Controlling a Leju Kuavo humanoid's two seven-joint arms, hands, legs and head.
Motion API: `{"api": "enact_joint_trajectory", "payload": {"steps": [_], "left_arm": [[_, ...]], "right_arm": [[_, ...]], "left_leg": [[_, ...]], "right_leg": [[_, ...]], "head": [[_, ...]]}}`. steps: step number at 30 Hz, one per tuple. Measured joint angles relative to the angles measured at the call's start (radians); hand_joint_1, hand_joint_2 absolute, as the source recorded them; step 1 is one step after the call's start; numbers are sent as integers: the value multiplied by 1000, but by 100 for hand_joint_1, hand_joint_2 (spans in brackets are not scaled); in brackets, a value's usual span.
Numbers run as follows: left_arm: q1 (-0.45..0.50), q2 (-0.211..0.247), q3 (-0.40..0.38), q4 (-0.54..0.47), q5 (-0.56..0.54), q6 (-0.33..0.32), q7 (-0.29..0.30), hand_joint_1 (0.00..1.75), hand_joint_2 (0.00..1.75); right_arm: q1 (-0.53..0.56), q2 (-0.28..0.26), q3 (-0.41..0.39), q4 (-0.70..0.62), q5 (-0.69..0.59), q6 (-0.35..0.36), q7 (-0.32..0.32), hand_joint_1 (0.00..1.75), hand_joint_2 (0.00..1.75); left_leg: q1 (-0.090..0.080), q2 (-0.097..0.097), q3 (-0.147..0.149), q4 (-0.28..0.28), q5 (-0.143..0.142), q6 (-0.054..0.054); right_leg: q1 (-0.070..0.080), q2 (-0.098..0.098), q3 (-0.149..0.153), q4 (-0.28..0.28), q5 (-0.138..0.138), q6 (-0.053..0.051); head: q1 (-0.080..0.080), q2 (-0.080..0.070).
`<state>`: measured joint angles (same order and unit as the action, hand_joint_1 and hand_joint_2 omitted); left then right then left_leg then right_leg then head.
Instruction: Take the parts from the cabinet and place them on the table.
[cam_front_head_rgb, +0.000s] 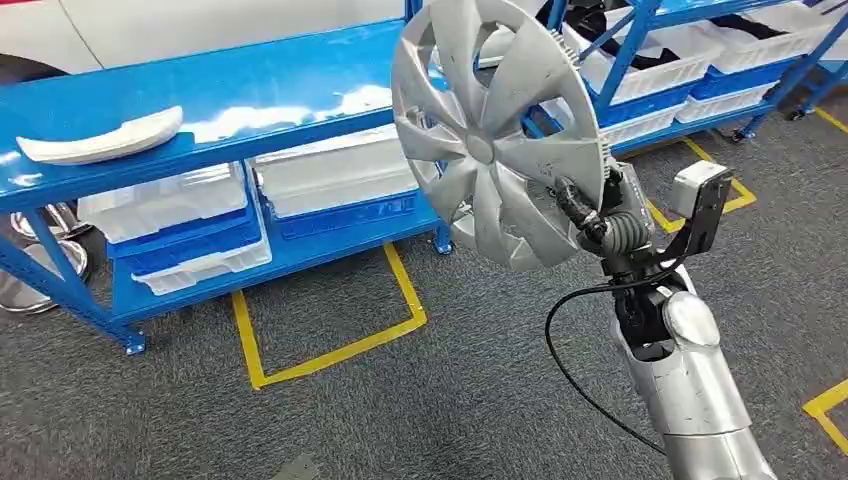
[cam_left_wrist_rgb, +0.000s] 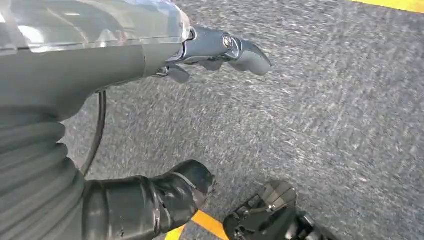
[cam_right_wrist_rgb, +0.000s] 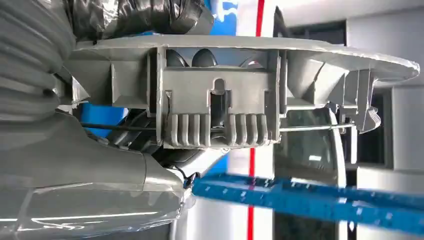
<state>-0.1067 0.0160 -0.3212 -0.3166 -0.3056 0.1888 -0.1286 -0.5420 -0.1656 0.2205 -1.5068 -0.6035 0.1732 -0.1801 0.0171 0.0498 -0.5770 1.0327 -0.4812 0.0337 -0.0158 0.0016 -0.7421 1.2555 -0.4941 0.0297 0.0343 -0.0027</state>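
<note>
Silver hubcap (cam_front_head_rgb: 495, 130) raised upright in mid-air, pinched at lower rim by right robot hand (cam_front_head_rgb: 590, 222), clear of every shelf. Right wrist view: rim clips (cam_right_wrist_rgb: 215, 117) just beside robot hand. Beyond hubcap, blue counter (cam_front_head_rgb: 290, 90) carries white trim part (cam_front_head_rgb: 100, 138), well apart from right robot hand. Left robot hand (cam_left_wrist_rgb: 200, 55) hangs over grey carpet (cam_left_wrist_rgb: 320, 110), fingers spread, holding nothing. Judgement: hubcap taken; placing on counter remains.
</note>
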Motion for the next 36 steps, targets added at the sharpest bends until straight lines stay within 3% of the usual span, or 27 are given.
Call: {"api": "enact_joint_trajectory", "payload": {"steps": [1, 2, 3, 4, 7, 8, 9, 10, 12, 13, 14, 16, 17, 18, 20, 22, 23, 24, 25, 27, 28, 29, 31, 32, 33, 34, 36], "left_arm": [[-1, 0, 0, 0, -1, 0, 0, 0, 175], [-1, 0, 0, 0, -2, 0, 0, 0, 175], [-2, 1, 0, 0, -4, 1, 0, 0, 175], [-1, 1, 0, 0, -5, 2, 0, 0, 175], [-4, -1, 0, 0, -7, 1, 0, 0, 175], [-6, -1, 0, 0, -8, 0, 0, 0, 175], [-6, -1, 0, 0, -11, 1, -1, 0, 175], [-4, -1, 0, 0, -12, 2, 0, 0, 175], [0, -1, -2, 0, -28, 3, 1, 0, 175], [2, -1, -4, 0, -37, 3, 3, 0, 175], [2, -1, -4, 0, -40, 3, 6, 0, 175], [-3, -1, -4, 0, -43, 3, 10, 0, 175], [-3, -1, -4, 0, -43, 4, 11, 0, 175], [-3, -1, -5, 0, -43, 4, 11, 0, 175], [-3, -1, -5, 0, -43, 4, 12, 0, 175], [-5, -2, -6, 0, -45, 4, 12, 0, 175], [-9, -3, -8, 0, -48, 6, 12, 0, 175], [-11, -1, -8, 0, -50, 9, 13, 0, 175], [-11, -1, -9, 0, -52, 13, 14, 0, 175], [-8, 0, -10, 0, -53, 16, 17, 0, 175], [-7, 0, -10, 0, -53, 17, 18, 0, 175], [-7, 0, -11, 0, -53, 17, 18, 0, 175], [-8, -1, -13, 0, -54, 17, 18, 0, 175], [-8, -1, -14, 0, -54, 17, 19, 0, 175], [-8, -1, -15, 0, -54, 17, 19, 0, 175], [-8, -1, -17, 0, -54, 17, 19, 0, 175], [-8, -1, -19, 0, -55, 17, 20, 0, 175]], "right_arm": [[-2, 0, 0, 0, 0, 0, 0, 175, 175], [-5, 0, 0, 0, 1, 1, 0, 175, 175], [-9, 0, 0, 0, 3, 2, 0, 175, 175], [-14, 0, 0, 0, 4, 6, 0, 175, 175], [-15, -3, 0, -3, 7, 13, -1, 175, 175], [-13, -2, 0, -6, 9, 13, -1, 175, 175], [-18, -2, 0, -7, 11, 16, -5, 175, 175], [-21, -3, 0, -8, 11, 16, -7, 175, 175], [-20, 1, 3, -8, 13, 16, -10, 175, 175], [-19, 0, 3, -8, 15, 17, -10, 175, 175], [-18, 0, 3, -7, 15, 18, -10, 175, 175], [-19, 0, 3, -8, 16, 18, -10, 175, 175], [-19, 0, 3, -8, 16, 18, -10, 175, 175], [-20, 1, 3, -8, 16, 18, -11, 175, 175], [-20, 1, 4, -8, 18, 18, -11, 175, 175], [-18, 0, 4, -9, 23, 19, -11, 175, 175], [-18, -3, 4, -8, 27, 19, -11, 175, 175], [-21, -3, 4, -9, 28, 21, -12, 175, 175], [-26, -3, 4, -9, 30, 23, -12, 175, 175], [-26, -2, 5, -8, 31, 27, -14, 175, 175], [-26, -2, 6, -8, 31, 27, -14, 175, 175], [-25, -3, 6, -7, 31, 28, -14, 175, 175], [-26, -3, 9, -8, 31, 31, -14, 175, 175], [-27, -3, 9, -9, 31, 31, -14, 175, 175], [-30, -2, 10, -9, 32, 31, -14, 175, 175], [-33, -2, 10, -9, 31, 31, -14, 175, 175], [-34, -2, 11, -9, 31, 31, -16, 175, 175]], "left_leg": [[0, 10, 3, 0, -2, -2], [0, 17, 6, 0, -5, -6], [-8, 25, 5, 0, -7, -11], [-9, 32, 3, 0, -9, -16], [-11, 68, 15, -4, -16, -32], [-4, 48, 10, 6, -28, -35], [-4, -3, -5, 43, -51, -36], [-3, -25, -37, 108, -85, -36], [-4, -41, -115, 257, -139, -37], [-4, -43, -142, 299, -140, -38], [-4, -43, -145, 289, -113, -37], [-3, -53, -94, 154, -18, -36], [1, -84, -62, 77, 25, -36], [5, -129, -51, 51, 12, -33], [2, -120, -43, 29, 10, -28], [-4, -99, -40, 25, 16, -14], [5, -84, -36, 11, 23, -3], [3, -75, -32, 5, 26, 1], [2, -65, -30, 2, 27, 5], [-2, -42, -31, 2, 25, 7], [-2, -32, -31, 2, 24, 7], [-2, -20, -30, 2, 23, 7], [-2, 0, -27, 2, 20, 5], [-3, 9, -22, 2, 17, 4], [-4, 18, -19, 0, 15, 1], [-10, 26, -20, 1, 13, -5], [-9, 47, -16, -1, 10, -11]], "right_leg": [[1, -12, 49, -96, 47, -3], [4, -37, 88, -171, 75, -8], [24, -83, 100, -193, 57, -12], [28, -75, 101, -209, 55, -22], [29, -41, 99, -215, 59, -39], [20, -34, 108, -223, 63, -45], [19, -24, 111, -227, 63, -49], [19, -15, 111, -227, 64, -59], [21, 11, 112, -226, 64, -60], [22, 25, 111, -224, 64, -60], [22, 40, 112, -222, 63, -61], [19, 67, 112, -212, 59, -58], [17, 77, 109, -203, 54, -54], [18, 86, 101, -196, 50, -49], [11, 109, 88, -187, 53, -37], [9, 130, 85, -198, 61, -22], [8, 123, 80, -194, 57, -21], [16, 64, 72, -172, 39, -17], [13, 31, 48, -120, 7, -10], [7, 8, -23, 30, -57, 0], [4, 6, -47, 76, -66, 2], [3, 4, -49, 78, -54, 3], [4, -6, 12, -42, 20, -1], [8, -29, 64, -138, 62, -8], [20, -79, 98, -208, 62, -16], [36, -89, 102, -221, 61, -24], [36, -65, 97, -218, 59, -31]], "head": [[0, 0], [0, 0], [0, 0], [1, 0], [0, 0], [0, 0], [0, 0], [-1, 0], [-1, 0], [-1, 0], [0, 0], [-1, 0], [0, 0], [0, 0], [0, 0], [-1, 0], [0, 0], [2, 0], [4, 0], [4, 0], [5, 0], [4, 0], [4, 0], [4, 0], [5, 0], [4, 0], [4, 0]]}}
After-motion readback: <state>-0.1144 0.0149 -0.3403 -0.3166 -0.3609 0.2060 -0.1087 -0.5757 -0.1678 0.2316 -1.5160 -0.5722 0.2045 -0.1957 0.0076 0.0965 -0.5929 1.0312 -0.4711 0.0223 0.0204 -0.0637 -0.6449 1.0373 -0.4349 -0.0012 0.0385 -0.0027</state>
